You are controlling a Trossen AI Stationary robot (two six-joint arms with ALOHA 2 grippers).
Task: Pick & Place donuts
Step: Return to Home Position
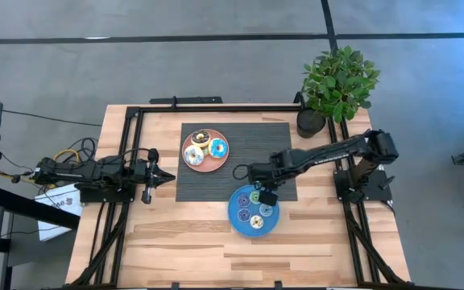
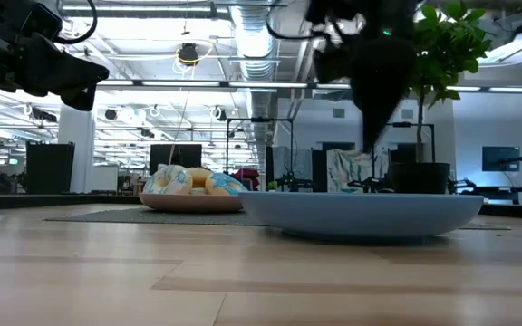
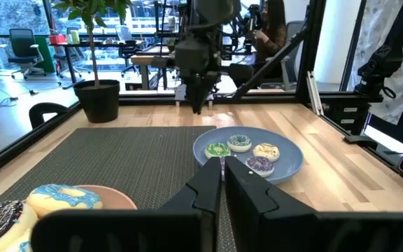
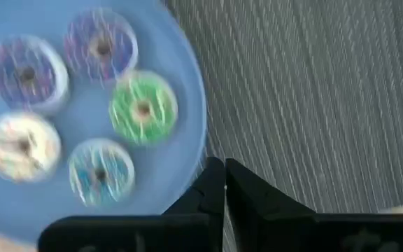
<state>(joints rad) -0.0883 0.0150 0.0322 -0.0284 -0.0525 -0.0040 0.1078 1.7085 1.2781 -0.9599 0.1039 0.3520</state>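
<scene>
Sorting looks done: five small donuts lie in the blue plate; large donuts in the pink plate; none loose on the mat; right gripper hangs over the blue plate's rim, fingers pressed together, empty; left gripper clenched, empty, at table's left; only homing remains, I judge.

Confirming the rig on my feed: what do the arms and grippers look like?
Black, jointed left arm and right arm. The left gripper and right gripper each have two dark, tapered fingers. Near the left arm's base, yellow cables loop.
</scene>
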